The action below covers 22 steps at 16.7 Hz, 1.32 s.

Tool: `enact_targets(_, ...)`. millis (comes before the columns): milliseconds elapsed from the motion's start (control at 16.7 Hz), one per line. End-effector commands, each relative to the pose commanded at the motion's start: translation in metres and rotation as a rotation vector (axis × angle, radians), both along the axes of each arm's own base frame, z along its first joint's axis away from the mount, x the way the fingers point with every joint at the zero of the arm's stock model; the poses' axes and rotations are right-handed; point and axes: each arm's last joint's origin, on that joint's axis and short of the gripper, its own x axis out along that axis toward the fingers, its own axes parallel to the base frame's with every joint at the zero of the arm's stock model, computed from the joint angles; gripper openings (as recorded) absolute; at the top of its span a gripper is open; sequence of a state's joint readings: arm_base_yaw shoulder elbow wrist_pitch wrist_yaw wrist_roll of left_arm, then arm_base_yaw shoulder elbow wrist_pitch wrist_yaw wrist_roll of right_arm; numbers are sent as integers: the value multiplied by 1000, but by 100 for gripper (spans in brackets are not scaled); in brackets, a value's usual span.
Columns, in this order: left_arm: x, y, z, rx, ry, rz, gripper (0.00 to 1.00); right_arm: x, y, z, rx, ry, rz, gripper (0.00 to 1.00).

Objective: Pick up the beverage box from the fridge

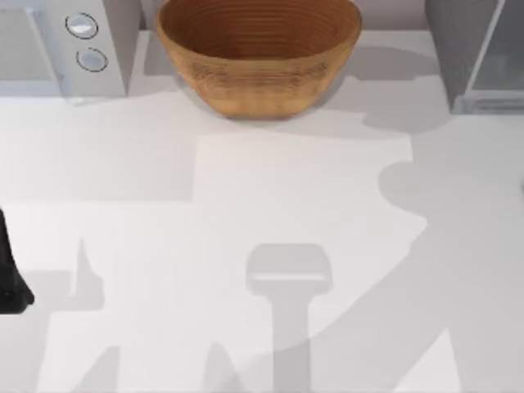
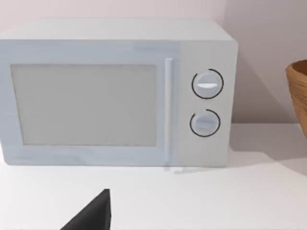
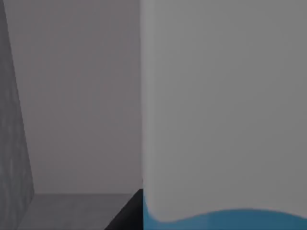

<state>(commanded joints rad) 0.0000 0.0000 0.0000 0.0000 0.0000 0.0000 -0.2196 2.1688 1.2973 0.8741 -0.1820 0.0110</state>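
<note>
The beverage box (image 3: 225, 120) looms very close in the right wrist view, its white upper part above a sky-blue band. A dark piece of my right gripper (image 3: 127, 213) lies against the box's edge, inside the grey interior of the fridge (image 3: 76, 96). From above, the fridge (image 1: 458, 49) stands at the back right, with its pale glassy panel (image 1: 503, 57) beside it. My left gripper (image 1: 12, 282) is parked at the table's left edge; a dark wedge of it (image 2: 91, 215) shows in the left wrist view.
A brown ribbed bowl (image 1: 258, 53) stands at the back centre. A light appliance with two round knobs (image 1: 82, 41) sits at the back left and faces the left wrist camera (image 2: 115, 91). The white tabletop (image 1: 270, 246) lies open in front.
</note>
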Motion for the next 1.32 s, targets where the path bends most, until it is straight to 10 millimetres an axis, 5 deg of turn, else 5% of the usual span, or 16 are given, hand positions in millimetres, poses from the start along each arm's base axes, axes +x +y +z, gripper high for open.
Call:
enact_targets(300, 0, 0, 0, 0, 0, 0, 100, -16, -3, 2, 0, -4, -11, 0)
enact_targets(780, 0, 0, 0, 0, 0, 0, 100, -96, 1, -3, 4, 11, -2, 0)
enact_targets(1320, 0, 0, 0, 0, 0, 0, 100, -106, 8, 8, -1, -1, 6, 0)
